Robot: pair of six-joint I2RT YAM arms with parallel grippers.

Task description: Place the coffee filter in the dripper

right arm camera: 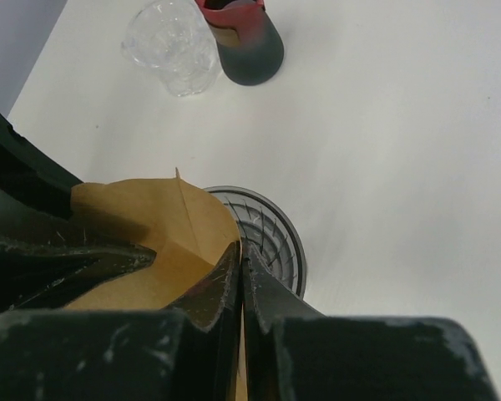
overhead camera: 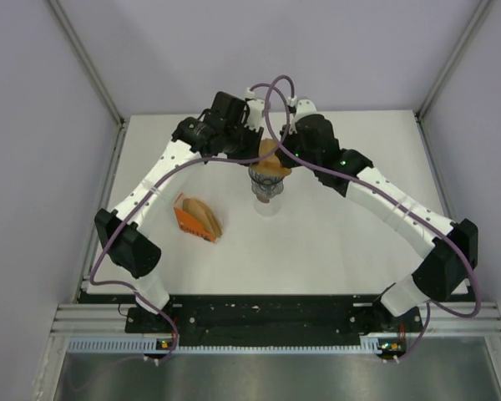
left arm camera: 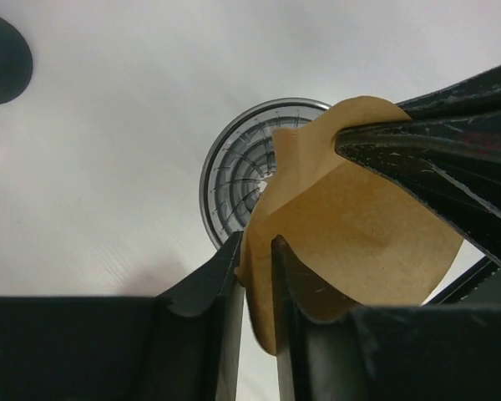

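Observation:
A brown paper coffee filter [overhead camera: 270,159] is between both grippers above the clear ribbed dripper [overhead camera: 266,190]. My left gripper [left arm camera: 256,249] is opening at one edge of the filter [left arm camera: 359,234]; the dripper [left arm camera: 238,171] shows below and behind it. My right gripper [right arm camera: 241,251] is shut on the opposite edge of the filter [right arm camera: 154,234], right over the dripper's rim [right arm camera: 275,234]. The filter is spread partly open and hangs above the dripper. In the top view the grippers meet at the filter, left [overhead camera: 252,149] and right [overhead camera: 285,153].
An orange holder with several brown filters [overhead camera: 197,219] lies left of the dripper. In the right wrist view a clear glass [right arm camera: 171,46] and a red and dark cup [right arm camera: 244,38] stand farther off. Cables loop over the arms.

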